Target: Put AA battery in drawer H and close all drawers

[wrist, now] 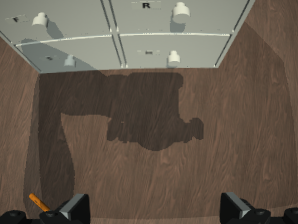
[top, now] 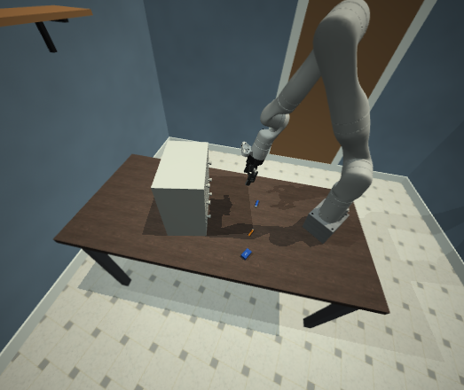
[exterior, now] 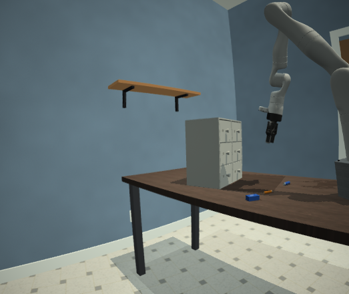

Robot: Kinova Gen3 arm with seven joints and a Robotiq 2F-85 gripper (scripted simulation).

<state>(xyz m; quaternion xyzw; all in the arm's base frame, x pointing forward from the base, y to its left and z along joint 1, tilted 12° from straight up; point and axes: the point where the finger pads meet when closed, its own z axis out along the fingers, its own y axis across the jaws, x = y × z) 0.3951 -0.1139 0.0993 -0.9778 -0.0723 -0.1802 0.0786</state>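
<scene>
A small blue cylinder (top: 256,204) (exterior: 287,183), which looks like the AA battery, lies on the table in front of the chest. It does not show in the wrist view. The pale chest (top: 180,213) (exterior: 202,154) stands upright with its drawers looking pushed in. In the wrist view the lower right drawer (wrist: 135,61) has a foreshortened label that looks like H, and a white knob (wrist: 173,58). The drawer above it reads R; the left labels are unclear. My gripper (top: 249,183) (exterior: 269,142) (wrist: 155,209) is open and empty, high above the table in front of the drawers.
An orange stick (top: 251,232) (exterior: 267,192) (wrist: 38,201) and a blue box (top: 246,253) (exterior: 252,198) lie on the table (top: 326,275) towards the near edge. A wall shelf (top: 29,14) (exterior: 155,88) hangs beyond the chest. The arm's base stands at the opposite end from the chest.
</scene>
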